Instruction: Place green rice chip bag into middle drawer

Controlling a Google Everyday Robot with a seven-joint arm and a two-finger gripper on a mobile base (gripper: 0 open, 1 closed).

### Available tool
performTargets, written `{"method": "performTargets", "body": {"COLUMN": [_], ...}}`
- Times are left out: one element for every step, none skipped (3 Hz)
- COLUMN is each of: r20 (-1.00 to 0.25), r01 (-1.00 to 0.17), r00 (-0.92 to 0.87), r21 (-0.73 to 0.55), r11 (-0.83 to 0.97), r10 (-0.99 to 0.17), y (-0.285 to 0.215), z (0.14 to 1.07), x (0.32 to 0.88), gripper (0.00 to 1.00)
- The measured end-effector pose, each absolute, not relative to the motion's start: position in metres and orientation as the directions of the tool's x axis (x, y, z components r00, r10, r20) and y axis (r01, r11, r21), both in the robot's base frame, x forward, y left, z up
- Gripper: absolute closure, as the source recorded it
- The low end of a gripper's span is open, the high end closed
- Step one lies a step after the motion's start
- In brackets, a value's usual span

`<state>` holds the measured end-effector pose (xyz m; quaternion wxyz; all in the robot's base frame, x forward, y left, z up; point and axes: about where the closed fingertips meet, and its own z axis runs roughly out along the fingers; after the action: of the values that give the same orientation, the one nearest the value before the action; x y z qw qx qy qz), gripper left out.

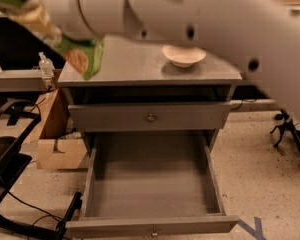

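While the green rice chip bag (82, 59) hangs in the air at top left, past the left edge of the surface (135, 66), the hand (52, 26) sits at the arm's end mostly covered by it; grip state cannot tell. Bag's long axis slants down-right. Middle drawer (150, 184) is pulled open, empty, lying below, right of and nearer than the bag. Bowl (184, 55) sits just right of centre.

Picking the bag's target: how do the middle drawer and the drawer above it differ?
The middle drawer is pulled far out, its inside showing; the upper drawer is pushed in. The middle drawer's front sits lower and nearer the camera than the upper drawer's. Both are grey with a brass knob. The gripper is at upper left, by the green rice chip bag.
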<state>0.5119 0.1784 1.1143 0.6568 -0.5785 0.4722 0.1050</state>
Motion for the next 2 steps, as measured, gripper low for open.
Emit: {"method": "performTargets", "body": {"r20": [-0.855,-0.902], "r01": [-0.773,-0.829], "r00": [0.404,0.321], "r21": [-0.509,-0.415], "r11": [0.379,0.374], "r10": [-0.324,-0.289], "y": [0.169,0.167], "z": [1.026,0.981], "x": [0.511,0.491], "gripper": [1.0,1.0]}}
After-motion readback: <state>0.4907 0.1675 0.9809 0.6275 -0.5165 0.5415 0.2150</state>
